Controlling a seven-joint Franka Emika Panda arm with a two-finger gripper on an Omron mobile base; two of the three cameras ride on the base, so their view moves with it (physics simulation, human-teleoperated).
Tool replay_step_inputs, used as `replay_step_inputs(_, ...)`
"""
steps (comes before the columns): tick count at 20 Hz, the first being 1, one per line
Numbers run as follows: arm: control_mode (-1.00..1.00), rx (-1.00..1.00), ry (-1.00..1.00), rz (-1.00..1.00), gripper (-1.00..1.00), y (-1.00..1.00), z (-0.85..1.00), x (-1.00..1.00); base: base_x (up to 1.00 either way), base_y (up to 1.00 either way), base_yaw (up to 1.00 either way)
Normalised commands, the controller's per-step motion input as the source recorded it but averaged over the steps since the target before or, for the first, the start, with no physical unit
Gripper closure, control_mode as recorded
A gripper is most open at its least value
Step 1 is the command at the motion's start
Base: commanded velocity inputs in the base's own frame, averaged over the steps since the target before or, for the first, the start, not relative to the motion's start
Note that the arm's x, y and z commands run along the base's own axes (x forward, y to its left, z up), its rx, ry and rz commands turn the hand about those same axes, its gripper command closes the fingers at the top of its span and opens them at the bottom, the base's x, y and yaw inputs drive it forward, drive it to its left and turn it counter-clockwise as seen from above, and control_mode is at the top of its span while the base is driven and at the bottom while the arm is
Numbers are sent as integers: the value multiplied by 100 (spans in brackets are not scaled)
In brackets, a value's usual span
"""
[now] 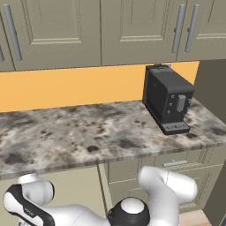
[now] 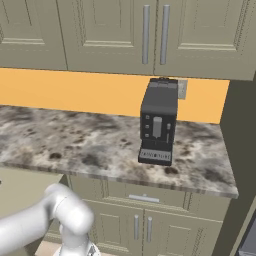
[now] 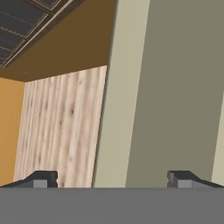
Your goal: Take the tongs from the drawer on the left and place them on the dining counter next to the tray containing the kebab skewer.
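Tongs are nowhere I can see, presumably inside the drawer already open. My tool (image 3: 112, 179) is spread wide and empty beside a sage cabinet panel (image 3: 175, 87). I judge them light, stiff, slippery metal; best pinched mid-arm.

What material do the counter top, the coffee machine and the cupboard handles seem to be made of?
The counter top looks like polished granite: mottled grey-brown speckles, though it may be an imitation. The coffee machine looks like matte black plastic, with a small pale panel on the front. The cupboard handles look like brushed metal: slim silver bars with a soft shine.
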Motion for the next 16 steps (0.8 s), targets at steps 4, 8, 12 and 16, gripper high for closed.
replay_step_inputs(4,-100,-1,0,0,-100,-3,44,-21,0,0,0)
replay_step_inputs(8,-100,-1,0,0,-100,-3,53,-9,0,0,0)
replay_step_inputs(12,-100,-3,-2,0,-100,-4,54,1,0,0,0)
replay_step_inputs(16,-100,-4,-1,-2,-100,-6,46,17,0,0,0)
